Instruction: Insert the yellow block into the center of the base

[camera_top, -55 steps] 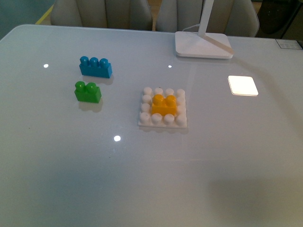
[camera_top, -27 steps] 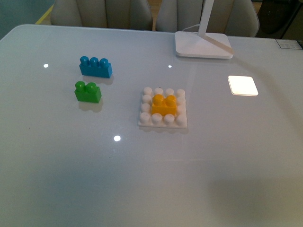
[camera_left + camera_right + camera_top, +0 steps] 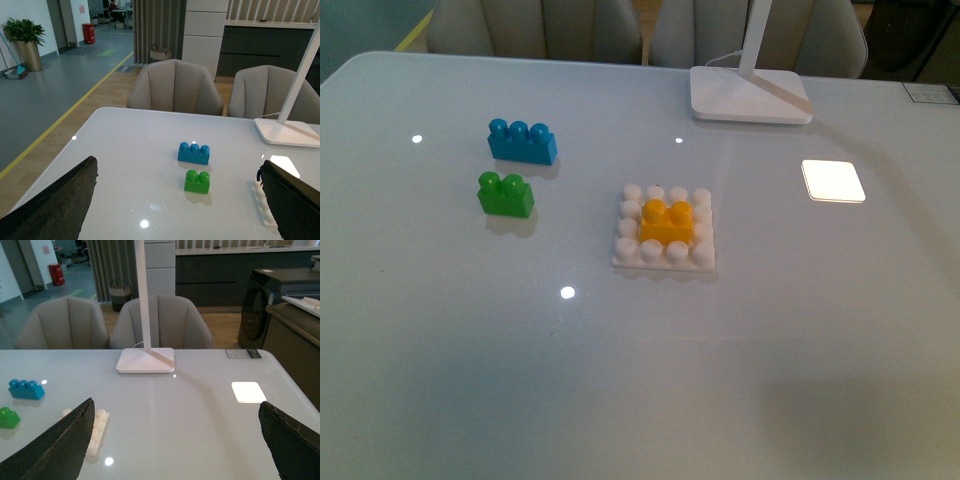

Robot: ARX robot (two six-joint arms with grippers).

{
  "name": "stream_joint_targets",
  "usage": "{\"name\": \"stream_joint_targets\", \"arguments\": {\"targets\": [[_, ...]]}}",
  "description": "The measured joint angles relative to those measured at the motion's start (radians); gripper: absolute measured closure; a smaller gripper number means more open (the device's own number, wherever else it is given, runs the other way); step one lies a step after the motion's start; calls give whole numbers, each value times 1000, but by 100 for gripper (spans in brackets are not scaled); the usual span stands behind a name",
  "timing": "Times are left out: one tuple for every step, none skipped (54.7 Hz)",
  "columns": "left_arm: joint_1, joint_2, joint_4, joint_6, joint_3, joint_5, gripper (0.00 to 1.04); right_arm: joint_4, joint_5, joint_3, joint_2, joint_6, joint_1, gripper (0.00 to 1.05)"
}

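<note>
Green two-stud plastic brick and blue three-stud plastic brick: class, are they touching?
Apart. The front view shows bare table between the green two-stud plastic brick and the blue three-stud plastic brick.

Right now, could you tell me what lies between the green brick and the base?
Nothing: in the front view, only bare table separates the green brick from the base.
</note>
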Motion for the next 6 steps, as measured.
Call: {"name": "stream_joint_targets", "arguments": {"targets": [[0, 0, 0, 0, 0, 0, 7, 0, 0, 0, 0, 0, 0, 9], [0, 0, 0, 0, 0, 0, 7, 0, 0, 0, 0, 0, 0, 9], [0, 0, 0, 0, 0, 0, 7, 0, 0, 0, 0, 0, 0, 9], [0, 0, 0, 0, 0, 0, 7, 0, 0, 0, 0, 0, 0, 9], [0, 0, 0, 0, 0, 0, 7, 0, 0, 0, 0, 0, 0, 9], [0, 0, 0, 0, 0, 0, 7, 0, 0, 0, 0, 0, 0, 9]]}}
